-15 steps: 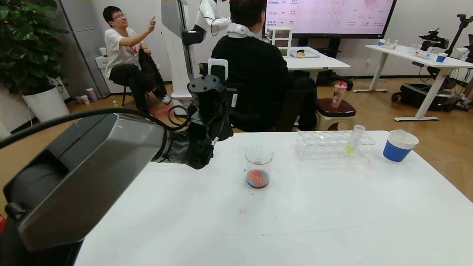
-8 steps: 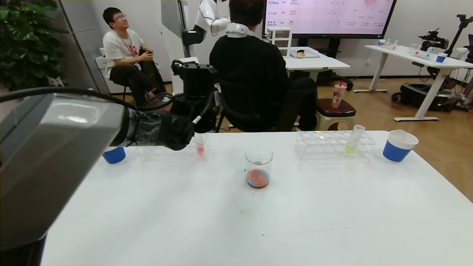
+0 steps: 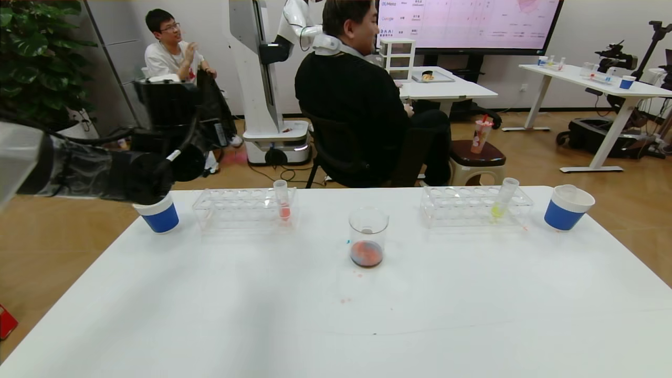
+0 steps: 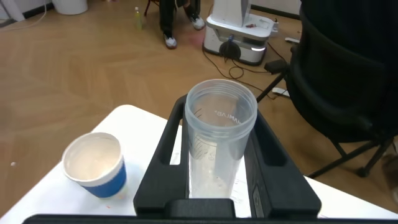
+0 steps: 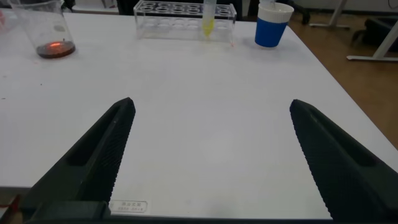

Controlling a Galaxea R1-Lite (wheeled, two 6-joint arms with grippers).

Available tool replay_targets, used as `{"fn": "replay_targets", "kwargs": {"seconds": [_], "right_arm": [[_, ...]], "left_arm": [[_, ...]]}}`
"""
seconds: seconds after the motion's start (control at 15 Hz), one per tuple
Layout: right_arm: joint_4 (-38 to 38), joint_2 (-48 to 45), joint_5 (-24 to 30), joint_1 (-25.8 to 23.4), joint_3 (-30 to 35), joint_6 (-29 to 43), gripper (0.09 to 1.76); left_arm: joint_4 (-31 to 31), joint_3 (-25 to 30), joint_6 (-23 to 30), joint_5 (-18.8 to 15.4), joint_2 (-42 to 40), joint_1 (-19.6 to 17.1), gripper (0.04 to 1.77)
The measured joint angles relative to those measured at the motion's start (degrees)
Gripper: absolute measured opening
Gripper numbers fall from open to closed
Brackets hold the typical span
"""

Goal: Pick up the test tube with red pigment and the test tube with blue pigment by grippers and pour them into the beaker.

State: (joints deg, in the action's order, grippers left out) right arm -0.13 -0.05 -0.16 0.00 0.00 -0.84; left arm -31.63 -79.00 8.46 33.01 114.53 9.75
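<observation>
My left gripper (image 3: 153, 188) is at the table's far left corner, just above a blue paper cup (image 3: 157, 216). In the left wrist view the gripper (image 4: 221, 115) is shut on a clear, empty-looking test tube (image 4: 219, 143), with the cup (image 4: 96, 165) beside it. The beaker (image 3: 368, 236) stands mid-table with dark red liquid at its bottom; it also shows in the right wrist view (image 5: 50, 31). No tube with vivid red or blue liquid shows. My right gripper (image 5: 211, 104) is open and empty over the near table, out of the head view.
A clear rack (image 3: 241, 207) at back left holds a tube with pale red liquid (image 3: 283, 202). A second rack (image 3: 472, 205) at back right holds a yellow-green tube (image 3: 501, 202). Another blue cup (image 3: 567, 207) stands at far right. Small red spots mark the table (image 3: 420, 304).
My left arm has swung left from behind the beaker to above the left blue cup, uncovering the left rack and that cup. The beaker and racks have not moved.
</observation>
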Motion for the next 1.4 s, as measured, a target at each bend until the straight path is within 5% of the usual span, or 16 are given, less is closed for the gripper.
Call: {"fn": "replay_targets", "kwargs": {"seconds": [0.27,0.6,1.4], "right_arm": [[0.0,0.0,0.0,0.0,0.0,0.0,1.74],[0.0,0.0,0.0,0.0,0.0,0.0,1.74],[0.0,0.0,0.0,0.0,0.0,0.0,1.74]], "left_arm": [[-8.2,8.0,-5.3,-2.5,-2.3,-6.1,0.52],[-13.4,10.8,-7.3,-2.4,-0.7,-12.1,0.52],[-13.9,7.1,-6.6,-1.4,8.0,-17.3,0.52]]}}
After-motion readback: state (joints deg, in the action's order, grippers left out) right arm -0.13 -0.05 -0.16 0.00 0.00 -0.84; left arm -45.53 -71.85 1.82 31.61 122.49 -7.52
